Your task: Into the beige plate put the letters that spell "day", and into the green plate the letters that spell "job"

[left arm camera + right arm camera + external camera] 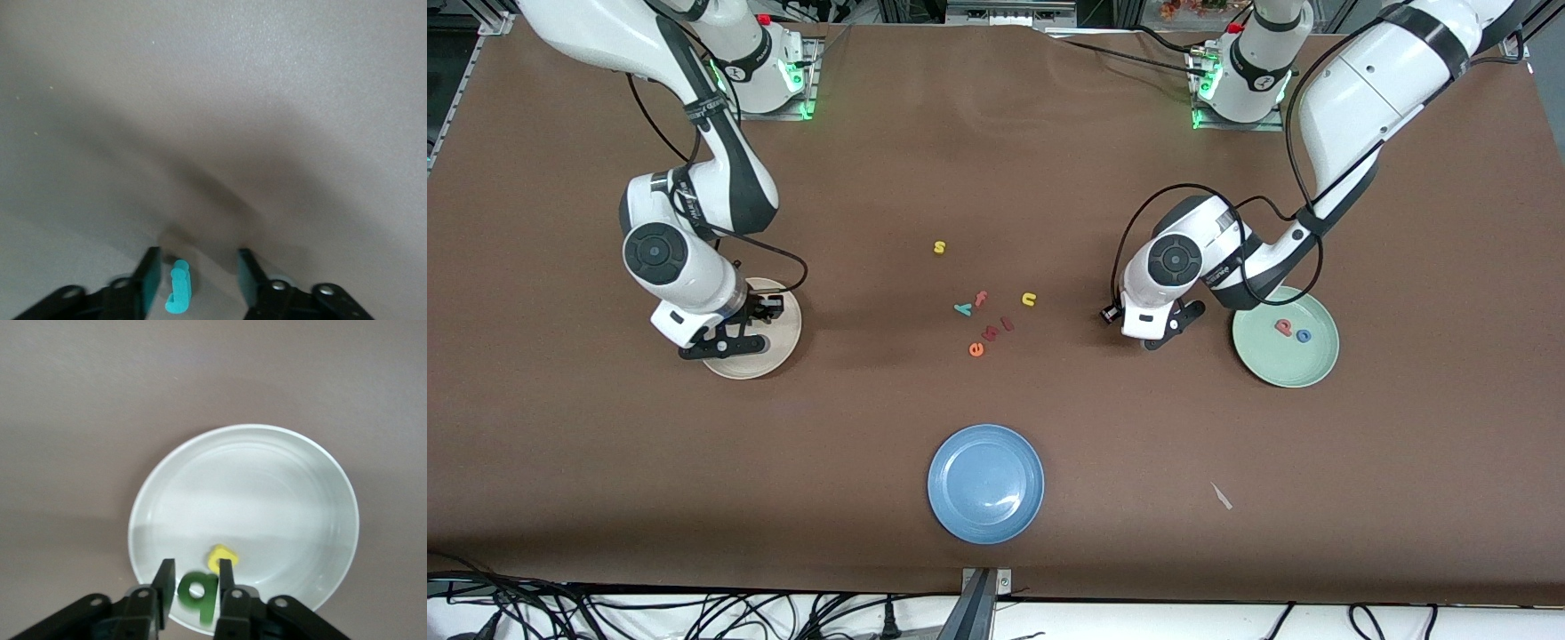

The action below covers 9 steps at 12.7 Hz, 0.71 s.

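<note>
My left gripper (pixel 1167 334) is down at the table beside the green plate (pixel 1272 364), on the side toward the right arm's end. In the left wrist view its fingers (pixel 150 280) stand apart around the teal "j" (pixel 179 290), which is close to one pad. The salmon "b" (pixel 1283 327) and blue "o" (pixel 1304 335) lie in the green plate. My right gripper (pixel 758 325) hangs over the beige plate (pixel 769 357). The dark green "d" (pixel 199 593) is loose between its slightly parted fingers, and the yellow "a" (pixel 223 558) lies in the plate (pixel 267 487). The teal "y" (pixel 962 309) lies mid-table.
Mid-table lie a yellow "s" (pixel 939 247), a pink "f" (pixel 981 299), a yellow "n" (pixel 1029 300), an orange "e" (pixel 976 349) and two small reddish letters beside it. A blue plate (pixel 985 483) sits nearer the front camera. A pale scrap (pixel 1221 496) lies toward the left arm's end.
</note>
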Tool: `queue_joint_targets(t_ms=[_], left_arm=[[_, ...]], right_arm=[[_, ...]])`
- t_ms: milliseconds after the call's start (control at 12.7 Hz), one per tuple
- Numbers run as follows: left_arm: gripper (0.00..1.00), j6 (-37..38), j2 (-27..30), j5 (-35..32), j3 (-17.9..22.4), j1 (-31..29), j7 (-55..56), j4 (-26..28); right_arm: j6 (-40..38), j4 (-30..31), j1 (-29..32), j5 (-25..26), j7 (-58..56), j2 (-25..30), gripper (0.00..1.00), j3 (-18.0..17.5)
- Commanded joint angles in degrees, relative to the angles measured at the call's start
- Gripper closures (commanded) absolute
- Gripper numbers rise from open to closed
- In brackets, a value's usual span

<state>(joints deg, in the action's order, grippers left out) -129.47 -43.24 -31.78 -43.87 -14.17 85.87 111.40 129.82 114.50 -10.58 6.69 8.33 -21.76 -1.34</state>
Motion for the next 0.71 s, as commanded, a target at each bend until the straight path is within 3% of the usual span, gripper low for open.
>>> queue_joint_targets(t_ms=[0,236,394,630], left_arm=[[0.6,0.62,0.17,-0.83,0.01,0.2,1.93,0.75],[0.73,0.88,0.26,-0.56,-0.08,0.46,2.11,1.1],[0.73,0.97,0.17,-0.56,-0.08,0.64,2.11,1.45],[0.74,2.11,0.26,-0.56,-0.08,0.64,1.93,1.45]], right_arm=[[0.52,1.25,0.12,-0.27,-0.16,0.93,0.01,-0.24],[0.7,0.81,0.03,-2.2,2.55,0.67,0.01,-1.2],[2.8,-0.41,-0.58,-3.43,7.63,0.23,0.01,-5.06],[7.02,-5.41,-8.81,-3.44,21.85,-5.03,0.01,-5.69]])
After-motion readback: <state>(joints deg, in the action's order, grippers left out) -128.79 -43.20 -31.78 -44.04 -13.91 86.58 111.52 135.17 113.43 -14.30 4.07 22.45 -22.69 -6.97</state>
